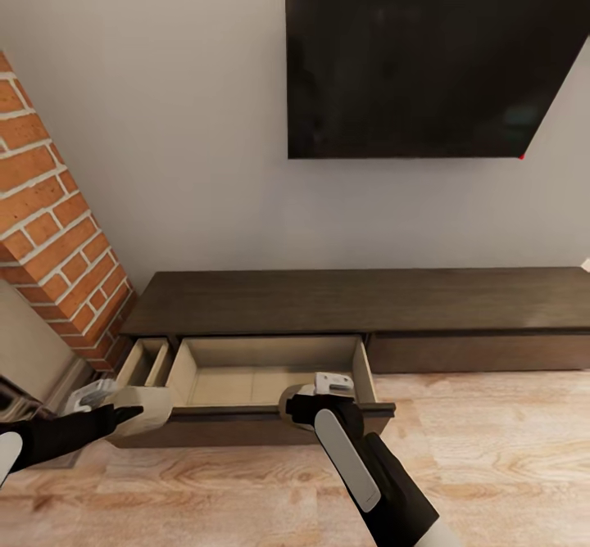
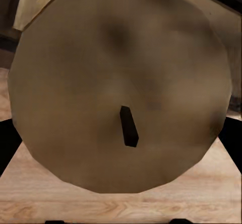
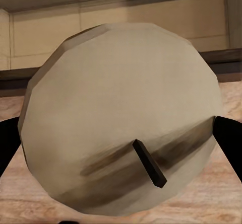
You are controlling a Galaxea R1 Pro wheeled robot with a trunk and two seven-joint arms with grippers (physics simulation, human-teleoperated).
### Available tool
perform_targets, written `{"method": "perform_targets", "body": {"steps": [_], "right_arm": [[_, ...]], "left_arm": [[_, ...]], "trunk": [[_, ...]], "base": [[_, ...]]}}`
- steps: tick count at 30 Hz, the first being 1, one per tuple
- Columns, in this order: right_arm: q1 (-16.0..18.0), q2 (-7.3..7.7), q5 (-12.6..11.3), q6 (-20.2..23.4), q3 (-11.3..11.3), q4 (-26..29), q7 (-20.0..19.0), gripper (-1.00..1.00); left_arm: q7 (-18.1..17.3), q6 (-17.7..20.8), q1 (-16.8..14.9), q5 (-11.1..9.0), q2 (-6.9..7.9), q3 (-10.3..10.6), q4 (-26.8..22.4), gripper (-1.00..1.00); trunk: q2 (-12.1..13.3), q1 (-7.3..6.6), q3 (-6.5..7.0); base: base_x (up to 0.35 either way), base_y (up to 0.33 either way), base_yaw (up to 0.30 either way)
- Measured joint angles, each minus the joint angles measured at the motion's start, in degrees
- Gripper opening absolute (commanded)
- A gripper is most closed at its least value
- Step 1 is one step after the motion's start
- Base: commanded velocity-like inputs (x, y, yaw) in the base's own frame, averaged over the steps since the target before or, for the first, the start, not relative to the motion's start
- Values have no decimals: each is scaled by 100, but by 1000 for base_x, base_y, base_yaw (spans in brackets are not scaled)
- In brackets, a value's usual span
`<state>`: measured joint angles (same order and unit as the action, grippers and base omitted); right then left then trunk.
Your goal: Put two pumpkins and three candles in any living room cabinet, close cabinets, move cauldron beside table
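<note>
The long dark-brown cabinet (image 1: 360,301) stands against the wall with its wide drawer (image 1: 246,383) pulled out, and the drawer's beige inside is bare. A narrow compartment on the left is part of the same drawer. My left gripper (image 1: 131,413) is shut on a cream candle (image 1: 154,406), held just outside the wide drawer's front left corner. My right gripper (image 1: 310,406) is shut on a second candle (image 1: 287,406) at the front rim of that drawer. Each wrist view looks at a candle's wick end: left candle (image 2: 116,73), right candle (image 3: 121,93). Pumpkins and cauldron are out of view.
A red brick column (image 1: 57,228) stands left of the cabinet. A large black TV (image 1: 426,56) hangs on the wall above it. The closed right drawer front (image 1: 483,352) runs on to the right. Pale wood floor (image 1: 492,449) lies in front.
</note>
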<state>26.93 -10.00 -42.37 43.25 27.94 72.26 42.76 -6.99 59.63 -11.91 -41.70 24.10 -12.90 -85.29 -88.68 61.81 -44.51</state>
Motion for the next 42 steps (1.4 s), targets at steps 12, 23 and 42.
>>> {"method": "perform_targets", "body": {"steps": [12, 23, 42], "right_arm": [[0, 0, 7, -23, 12, -7, -10, -100], [0, 0, 7, -27, 12, -1, -11, -100], [0, 0, 0, -25, 20, -6, -18, -100]], "left_arm": [[-673, -41, 0, 80, -1, -23, 5, -100], [-691, -70, 1, 96, -2, -54, 11, -100], [-679, -83, 0, 88, -44, -30, 16, -100]], "trunk": [[323, -176, 144], [322, -179, 144], [322, -176, 144]], "base": [[0, 0, 0], [157, 102, 0], [169, -62, 0]]}}
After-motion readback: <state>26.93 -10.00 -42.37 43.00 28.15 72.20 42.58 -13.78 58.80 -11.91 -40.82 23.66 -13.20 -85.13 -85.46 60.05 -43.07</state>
